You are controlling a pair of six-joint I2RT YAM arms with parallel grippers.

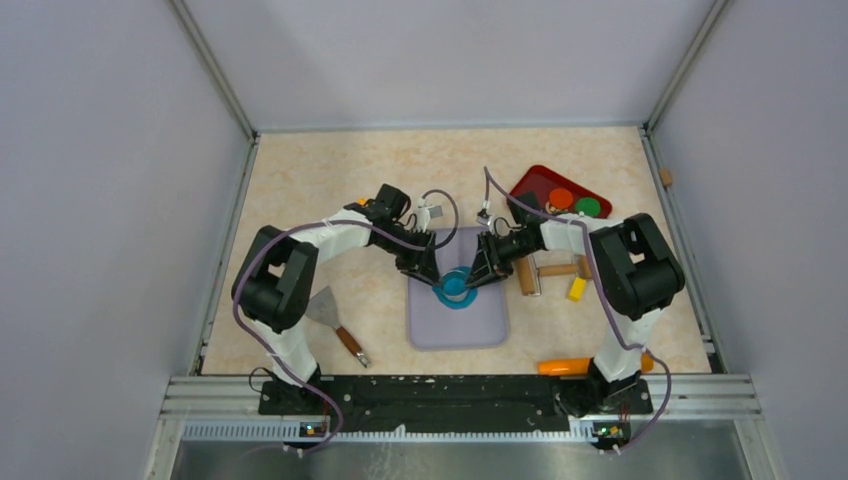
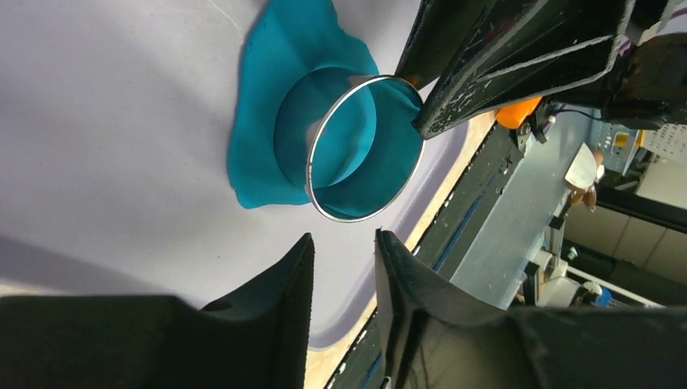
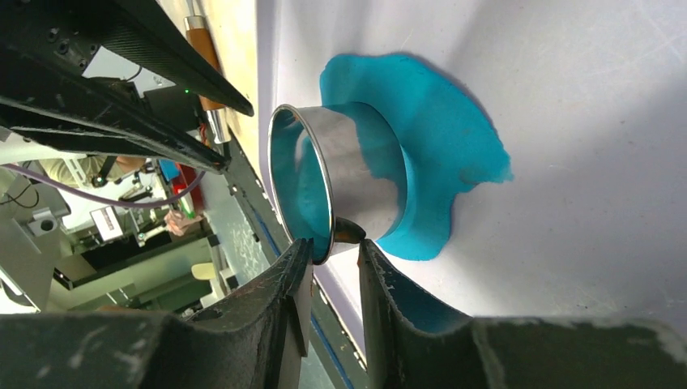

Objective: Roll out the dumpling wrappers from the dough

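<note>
The teal dough (image 2: 259,162) lies as a flattened, irregular patch (image 3: 441,138) on the lavender mat (image 1: 458,330). A shiny metal ring cutter (image 3: 369,170) stands pressed into it. My right gripper (image 3: 334,243) is open, and the ring's rim sits between its tips, touching one finger. My left gripper (image 2: 344,239) hovers just off the ring's near side, open with nothing between its fingers. From above, both grippers (image 1: 437,275) (image 1: 482,272) flank the dough (image 1: 460,298). No separate dumpling wrappers are in view.
A tan wooden roller (image 1: 548,272) and a yellow block (image 1: 577,289) lie right of the mat. A red tray (image 1: 530,180) with orange and green pieces sits at the back right. A metal scraper (image 1: 335,320) lies front left, and an orange tool (image 1: 565,366) front right.
</note>
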